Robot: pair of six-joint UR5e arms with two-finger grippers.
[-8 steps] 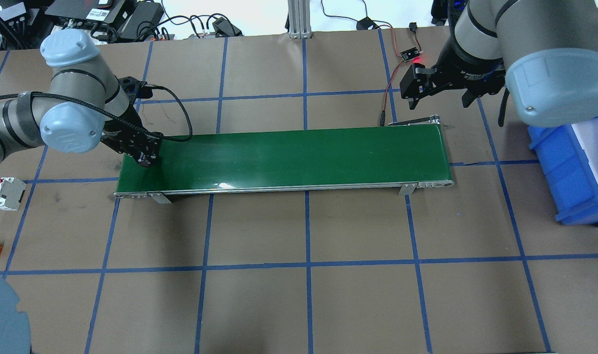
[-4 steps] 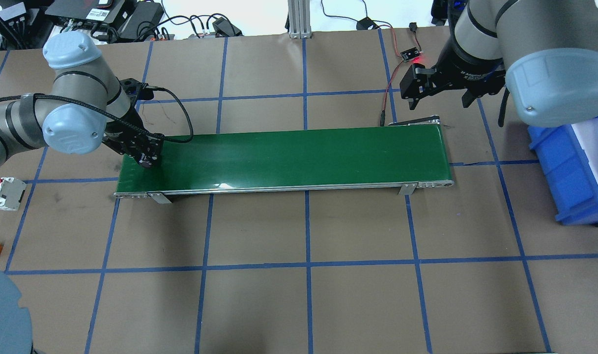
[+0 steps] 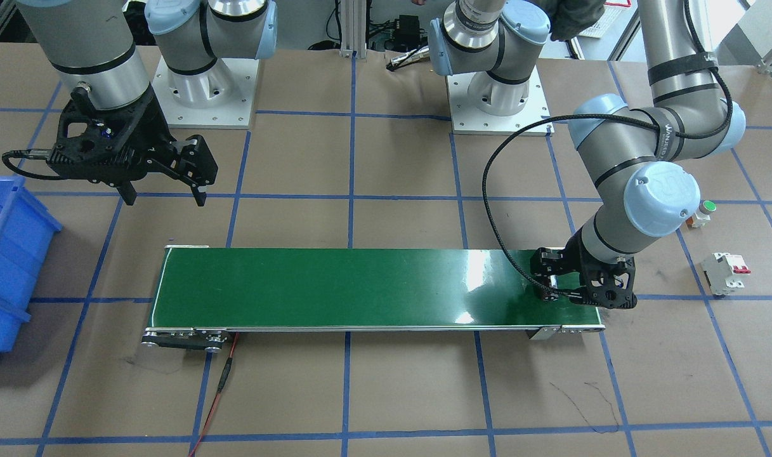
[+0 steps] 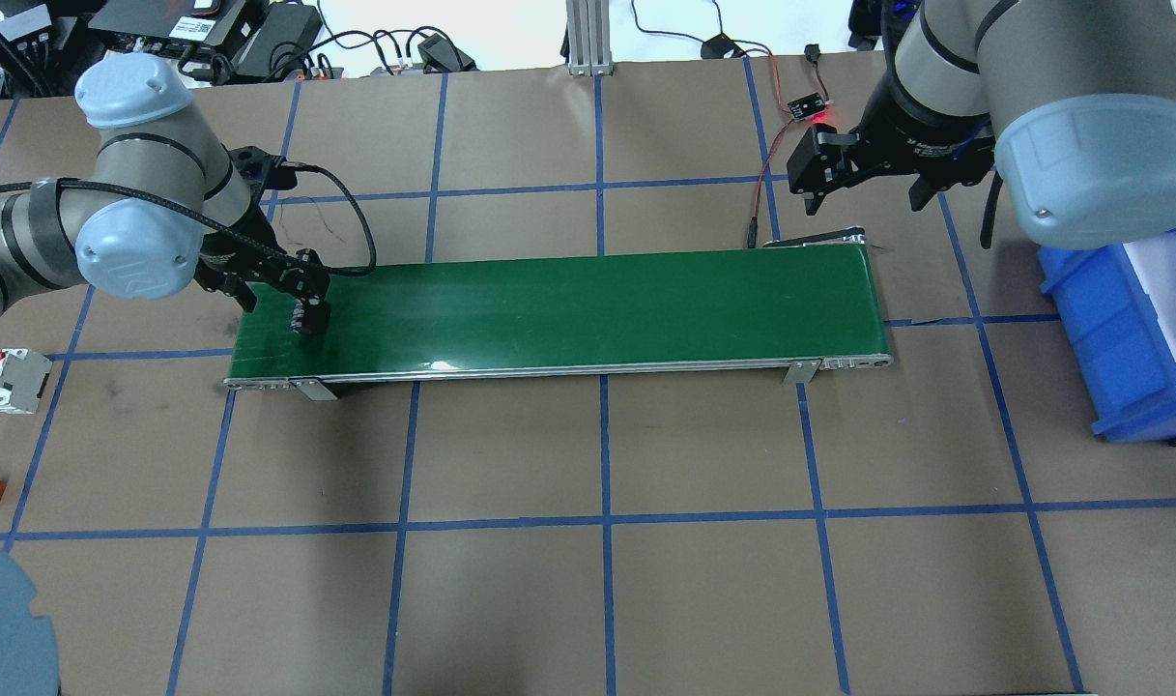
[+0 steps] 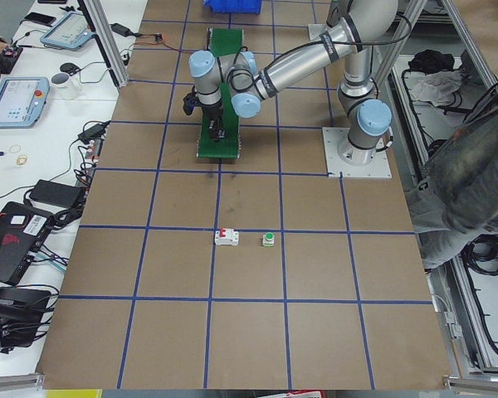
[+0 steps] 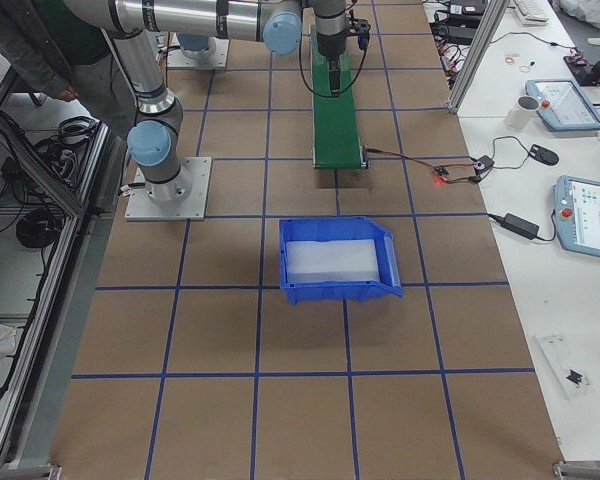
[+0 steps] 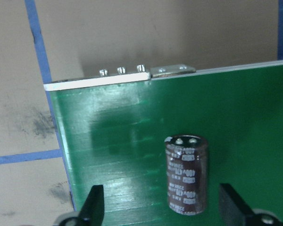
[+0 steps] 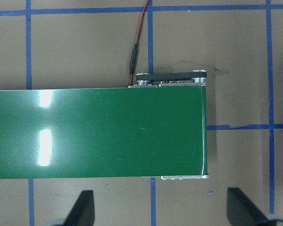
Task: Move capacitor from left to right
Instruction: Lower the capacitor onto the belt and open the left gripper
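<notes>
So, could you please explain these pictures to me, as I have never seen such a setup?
Two robot arms stand at a table, each ending in two jaws. One camera looks down from behind the robot, one faces it, two look along the table, and one sits on each wrist. A green conveyor belt lies on the table. The left arm hangs over one end, jaws open, with the small dark capacitor resting on the belt between them, just released. The right arm hovers near the other end, jaws open and empty, near a blue bin. A white breaker sits off the belt.
</notes>
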